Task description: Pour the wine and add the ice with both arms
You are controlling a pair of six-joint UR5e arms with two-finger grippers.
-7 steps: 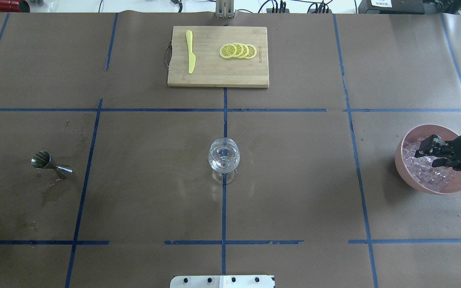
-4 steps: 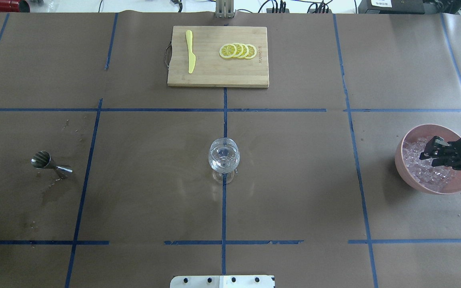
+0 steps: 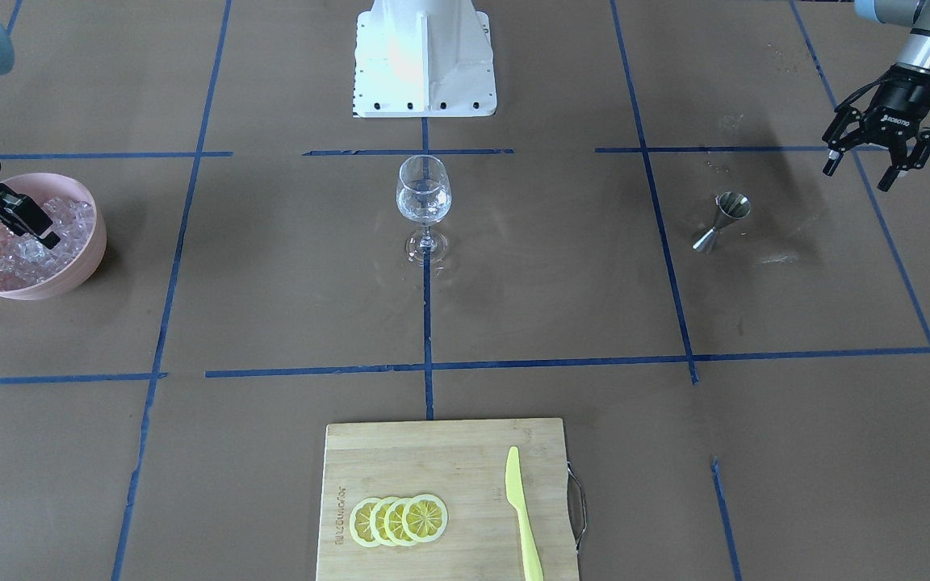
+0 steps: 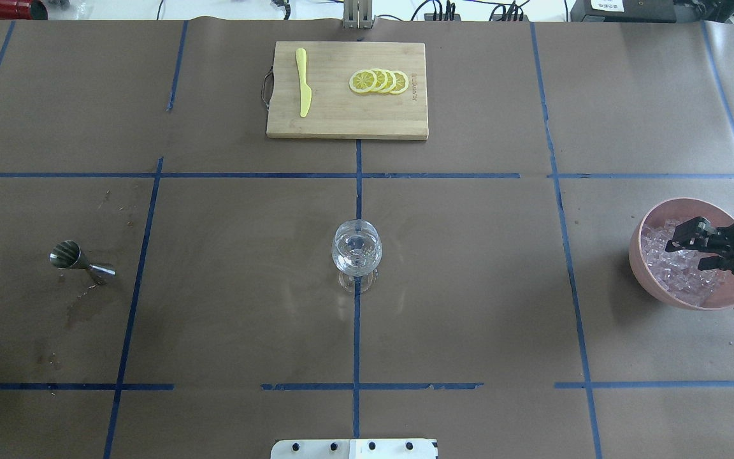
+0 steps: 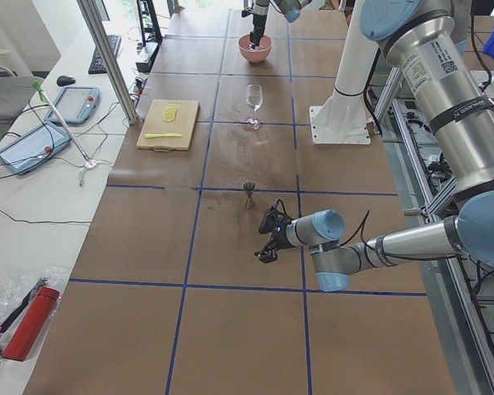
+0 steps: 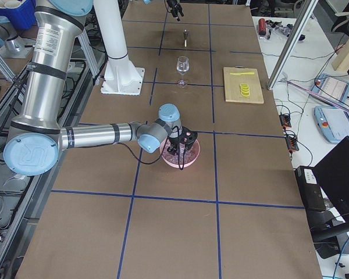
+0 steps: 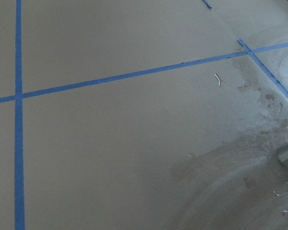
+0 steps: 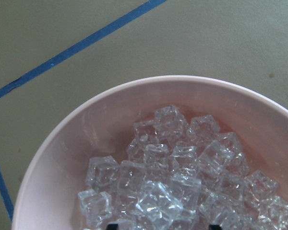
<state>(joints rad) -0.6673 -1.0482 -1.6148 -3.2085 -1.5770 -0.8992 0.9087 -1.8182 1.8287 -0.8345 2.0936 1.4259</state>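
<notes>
Clear ice (image 8: 173, 163), pink bowl (image 4: 633, 258), frame right: likely slippery, light; pinch one cube's flat faces. Your right pincer (image 4: 690, 250), left pincer (image 3: 856, 177): partly open, spread wide.

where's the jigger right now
In the overhead view the steel jigger stands on the table, far left of the centre wine glass, with the open left gripper hovering nearby in the front view.
</notes>
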